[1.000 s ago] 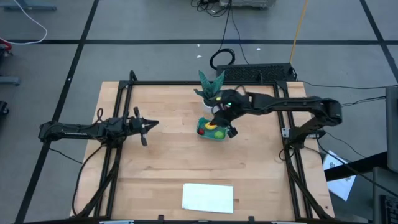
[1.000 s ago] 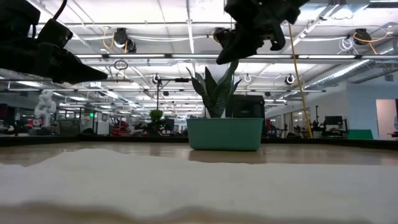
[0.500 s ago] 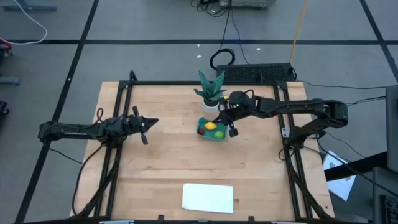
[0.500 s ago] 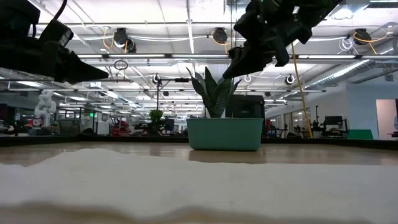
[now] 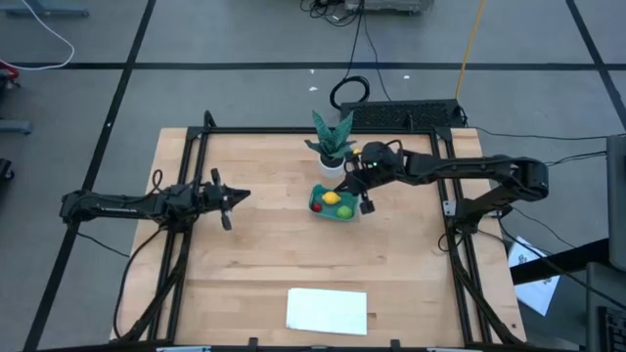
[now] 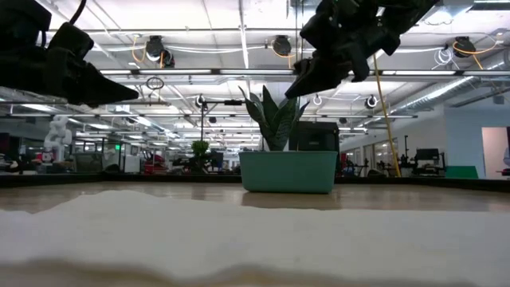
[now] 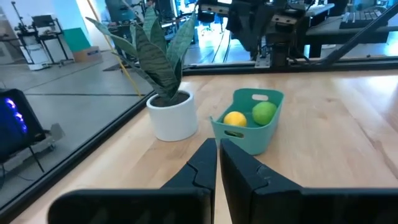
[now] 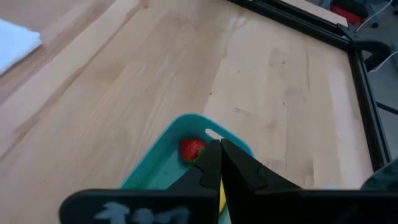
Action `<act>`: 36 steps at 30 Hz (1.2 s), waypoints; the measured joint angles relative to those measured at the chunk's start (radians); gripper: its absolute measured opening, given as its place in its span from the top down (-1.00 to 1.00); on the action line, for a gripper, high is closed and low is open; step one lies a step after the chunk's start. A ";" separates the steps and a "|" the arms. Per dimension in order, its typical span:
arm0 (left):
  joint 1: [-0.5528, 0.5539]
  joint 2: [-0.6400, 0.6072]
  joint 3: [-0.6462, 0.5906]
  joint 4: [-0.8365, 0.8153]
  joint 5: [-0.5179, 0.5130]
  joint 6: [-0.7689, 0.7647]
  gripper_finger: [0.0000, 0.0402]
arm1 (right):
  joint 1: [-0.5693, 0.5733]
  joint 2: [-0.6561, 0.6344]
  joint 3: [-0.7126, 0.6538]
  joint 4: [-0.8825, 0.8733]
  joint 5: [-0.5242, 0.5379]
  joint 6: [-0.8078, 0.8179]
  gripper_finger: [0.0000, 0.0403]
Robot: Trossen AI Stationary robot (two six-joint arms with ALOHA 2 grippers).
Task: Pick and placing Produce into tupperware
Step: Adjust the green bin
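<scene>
The teal tupperware [image 5: 335, 204] sits on the table in front of the potted plant. It holds the yellow lemon [image 5: 333, 198], the tiny red fruit [image 5: 316, 206] and the lime-green fruit [image 5: 347, 211]. My right gripper [image 5: 363, 200] hangs shut in the air beside the tupperware's right end, above its rim [image 8: 186, 119]; the red fruit [image 8: 191, 148] shows just past its fingertips. My left gripper [image 5: 231, 198] waits shut, raised over the table's left part and pointing at the tupperware [image 7: 249, 127]. In the low view, the tupperware [image 6: 288, 171] stands below my right gripper [image 6: 296, 89].
A green plant in a white pot [image 5: 333, 156] stands just behind the tupperware. A flat white sheet [image 5: 327, 311] lies near the table's near edge. A black frame [image 5: 293, 131] borders the wooden table. Bare wood lies between the tupperware and the sheet.
My right gripper has moved only slightly near the tupperware's right end, and has then held still. The fruits and the tupperware have not moved.
</scene>
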 joint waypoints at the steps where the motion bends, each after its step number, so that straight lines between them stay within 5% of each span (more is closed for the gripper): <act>1: 0.000 0.000 0.000 0.000 -0.009 -0.003 0.87 | 0.000 -0.006 0.000 0.000 0.000 0.009 1.00; 6: 0.003 0.000 0.000 0.007 -0.128 -0.080 0.87 | 0.000 -0.052 0.000 -0.006 0.029 0.035 1.00; 19: 0.003 0.000 0.000 0.008 -0.137 -0.106 0.99 | -0.011 -0.270 -0.182 0.148 0.087 0.123 1.00; 24: 0.035 0.003 0.000 0.009 -0.119 -0.207 0.99 | -0.016 -0.338 -0.304 0.246 0.219 0.216 1.00; 36: 0.137 0.302 0.000 0.196 0.015 -0.336 1.00 | -0.002 -0.363 -0.477 0.413 0.293 0.357 1.00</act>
